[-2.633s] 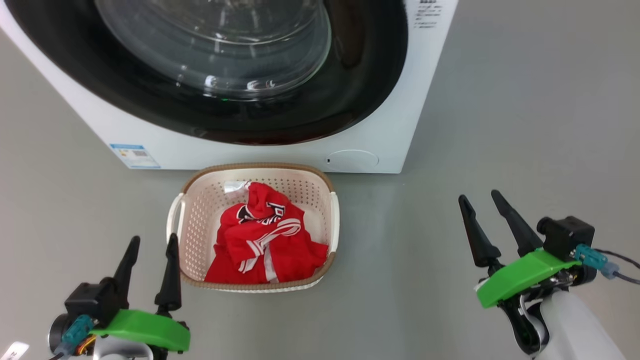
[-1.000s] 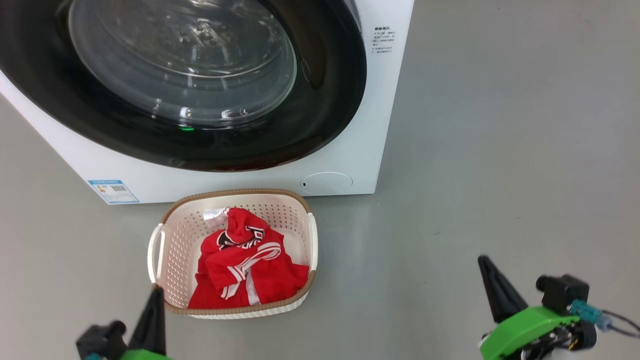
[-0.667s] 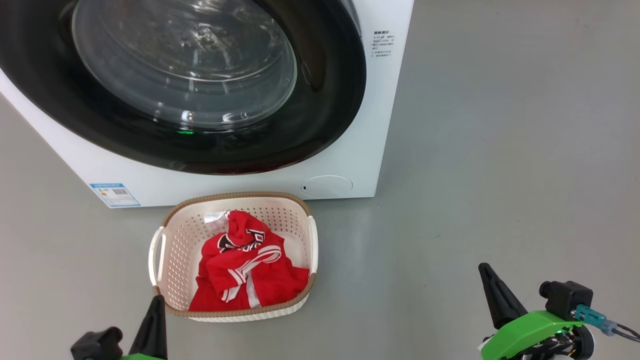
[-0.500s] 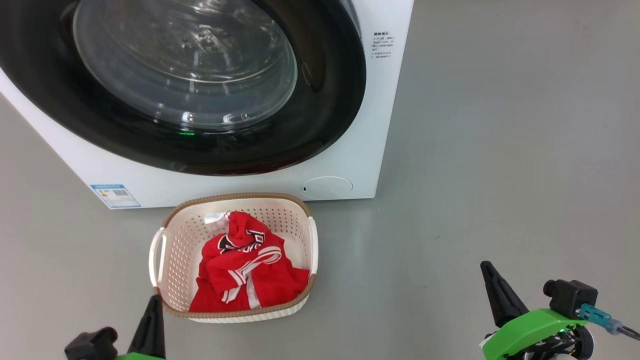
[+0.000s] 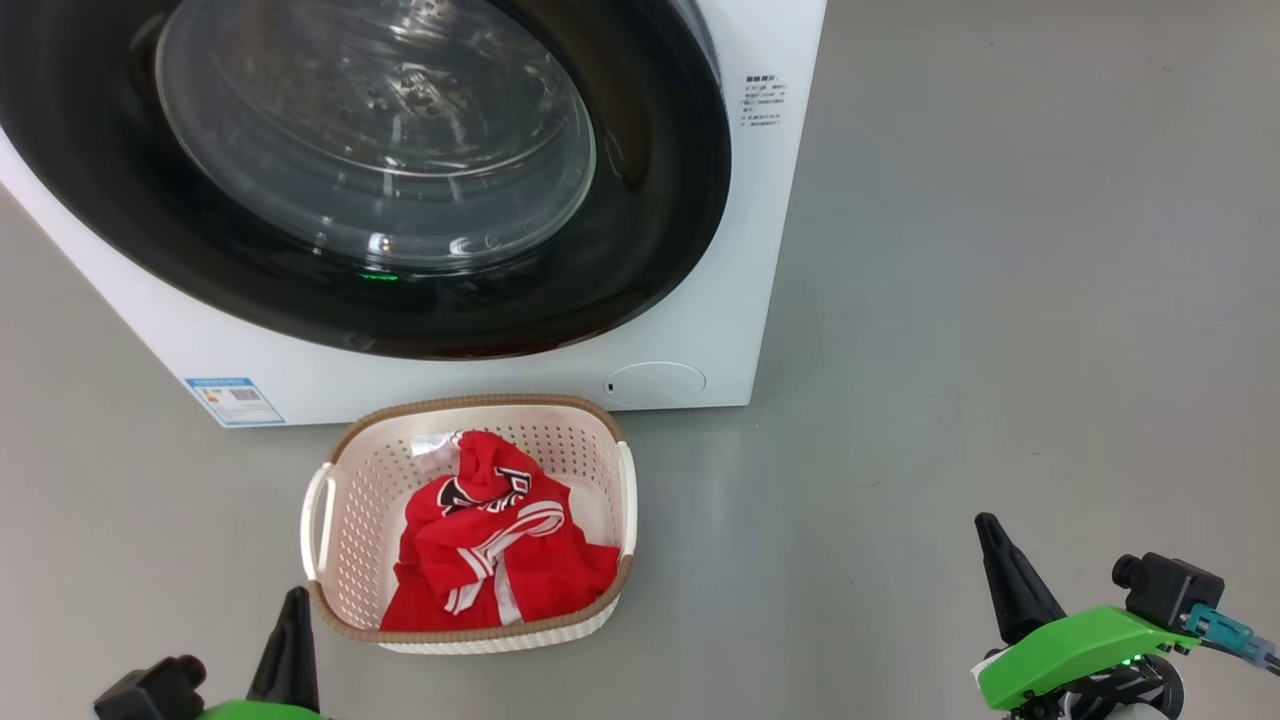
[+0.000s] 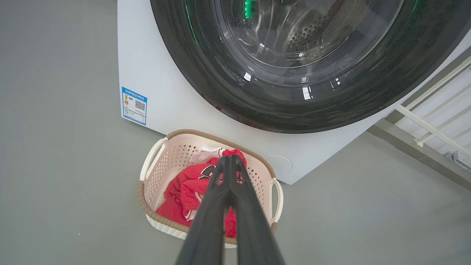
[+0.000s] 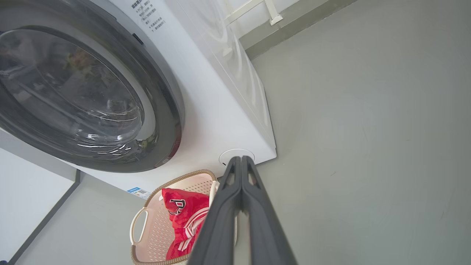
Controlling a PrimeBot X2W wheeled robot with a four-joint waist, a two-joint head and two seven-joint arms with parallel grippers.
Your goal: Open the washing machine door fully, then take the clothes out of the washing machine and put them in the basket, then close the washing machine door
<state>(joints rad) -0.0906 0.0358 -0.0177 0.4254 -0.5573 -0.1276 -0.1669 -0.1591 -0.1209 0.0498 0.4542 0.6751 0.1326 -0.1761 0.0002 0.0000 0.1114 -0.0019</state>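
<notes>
Right hand (image 5: 988, 530) pinched closed, well apart from basket (image 5: 470, 403)

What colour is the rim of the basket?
Brown, woven-looking, around the cream basket. Best seen in the head view.

I see a bare grey floor (image 5: 1000, 250), matte, evenly lit, with a faint sheen. A grey skirting (image 7: 294, 22) edges it. Above the skirting rises a white wall (image 6: 450, 94), with white rails (image 6: 434, 129) near the skirting.
</notes>
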